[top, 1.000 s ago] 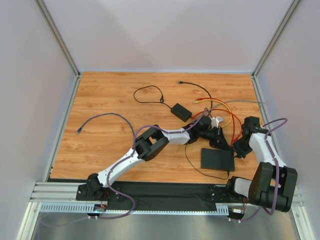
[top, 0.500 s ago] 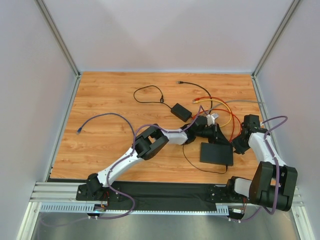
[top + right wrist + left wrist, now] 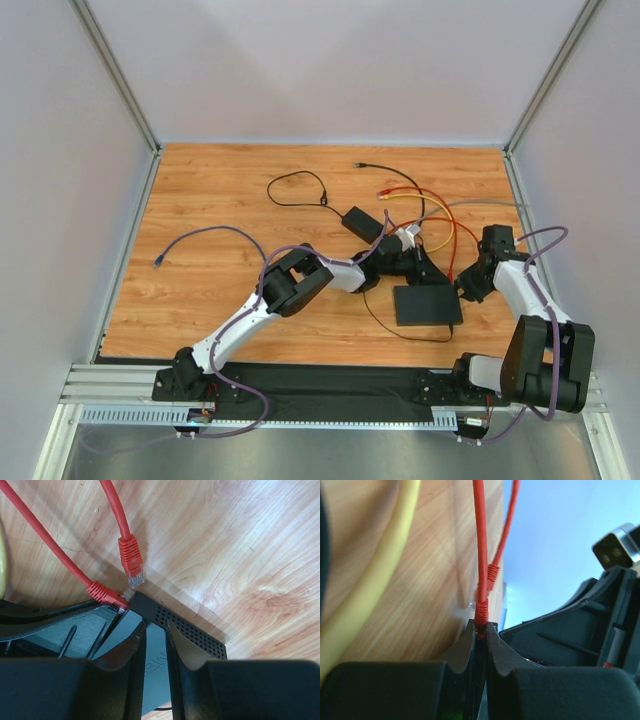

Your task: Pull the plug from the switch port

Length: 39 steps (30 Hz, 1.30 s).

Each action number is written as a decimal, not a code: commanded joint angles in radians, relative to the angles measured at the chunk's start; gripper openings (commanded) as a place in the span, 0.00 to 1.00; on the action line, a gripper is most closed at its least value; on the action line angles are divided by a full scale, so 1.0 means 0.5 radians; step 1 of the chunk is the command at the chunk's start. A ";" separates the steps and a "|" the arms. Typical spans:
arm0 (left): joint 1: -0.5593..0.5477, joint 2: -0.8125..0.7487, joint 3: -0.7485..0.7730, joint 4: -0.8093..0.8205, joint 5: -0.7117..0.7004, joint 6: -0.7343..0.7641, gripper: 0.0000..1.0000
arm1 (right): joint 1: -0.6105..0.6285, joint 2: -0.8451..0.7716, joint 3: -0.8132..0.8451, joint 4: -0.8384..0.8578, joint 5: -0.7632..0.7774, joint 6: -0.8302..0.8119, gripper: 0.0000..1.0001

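Pinches shut on the red plug [image 3: 481,612] with the left end effector [image 3: 481,627]; keeps the right end effector [image 3: 155,625] on top of the switch corner. Over the last second, drags the switch left across the surface [image 3: 220,200], plug seemingly still at its port, not yet freed.

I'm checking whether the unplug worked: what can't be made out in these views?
- Whether the red plug sits in its port or is out: in the right wrist view the left pincer covers its tip; too small in the top view.
- Sockets of the switch: hidden by both pincers in the wrist views, too small from the top.
- Whether the right pincer presses on the switch or only rests on it: right wrist view, contact hidden beneath it.
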 commanded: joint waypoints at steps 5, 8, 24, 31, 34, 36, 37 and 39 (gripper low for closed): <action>0.090 -0.231 0.025 -0.447 -0.188 0.193 0.00 | 0.035 0.176 -0.217 -0.284 0.120 -0.023 0.19; 0.084 -0.185 0.096 -0.521 -0.133 0.221 0.00 | 0.038 0.174 -0.211 -0.268 0.132 -0.035 0.18; 0.078 -0.206 -0.008 -0.146 -0.271 0.236 0.00 | 0.136 0.131 -0.239 -0.237 0.117 -0.014 0.18; 0.093 -0.304 -0.010 -0.438 -0.084 0.427 0.00 | 0.136 -0.001 -0.159 -0.277 0.123 -0.044 0.20; 0.090 -0.365 -0.075 -0.597 -0.041 0.568 0.00 | 0.136 -0.044 -0.101 -0.293 0.099 -0.057 0.20; 0.081 -0.415 -0.088 -0.747 -0.010 0.641 0.00 | 0.136 -0.057 -0.082 -0.302 0.089 -0.051 0.20; 0.078 -0.433 -0.091 -0.793 0.008 0.702 0.00 | 0.136 -0.066 -0.070 -0.299 0.086 -0.045 0.20; 0.066 -0.445 -0.097 -0.885 0.045 0.749 0.00 | 0.136 -0.063 -0.055 -0.299 0.077 -0.044 0.20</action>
